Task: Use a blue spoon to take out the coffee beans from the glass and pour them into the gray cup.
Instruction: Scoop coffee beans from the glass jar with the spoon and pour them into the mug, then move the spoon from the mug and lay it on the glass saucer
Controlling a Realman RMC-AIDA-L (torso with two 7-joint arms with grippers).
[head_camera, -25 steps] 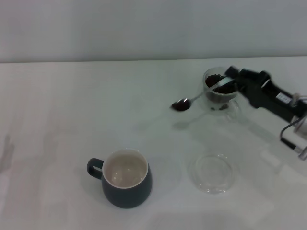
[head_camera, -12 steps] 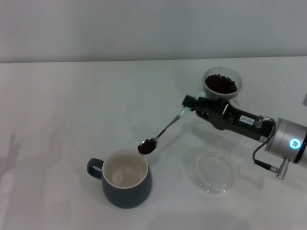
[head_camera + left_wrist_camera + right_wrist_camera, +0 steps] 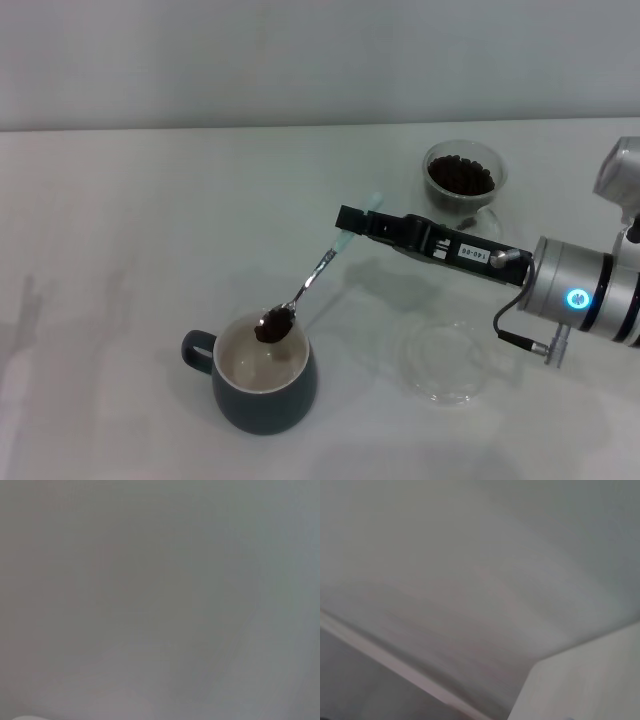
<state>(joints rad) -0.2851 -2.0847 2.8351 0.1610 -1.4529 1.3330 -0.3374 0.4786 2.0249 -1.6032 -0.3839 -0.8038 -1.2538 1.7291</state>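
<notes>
In the head view my right gripper (image 3: pixel 352 222) is shut on the pale blue handle of the blue spoon (image 3: pixel 315 272). The spoon slants down to the left. Its bowl holds a small load of coffee beans (image 3: pixel 274 325) and hangs just over the cream inside of the gray cup (image 3: pixel 263 372) at the front left. The glass (image 3: pixel 462 184) stands at the back right, filled with more dark beans. The left gripper is out of view. Both wrist views show only blank grey surface.
A flat clear glass saucer (image 3: pixel 444 360) lies on the white table (image 3: pixel 140 230) to the right of the gray cup, under my right arm (image 3: pixel 580 295). The cup's handle points left.
My right gripper has carried the loaded spoon from beside the glass leftward and toward the front. The spoon bowl went from the cup's far rim to over its opening.
</notes>
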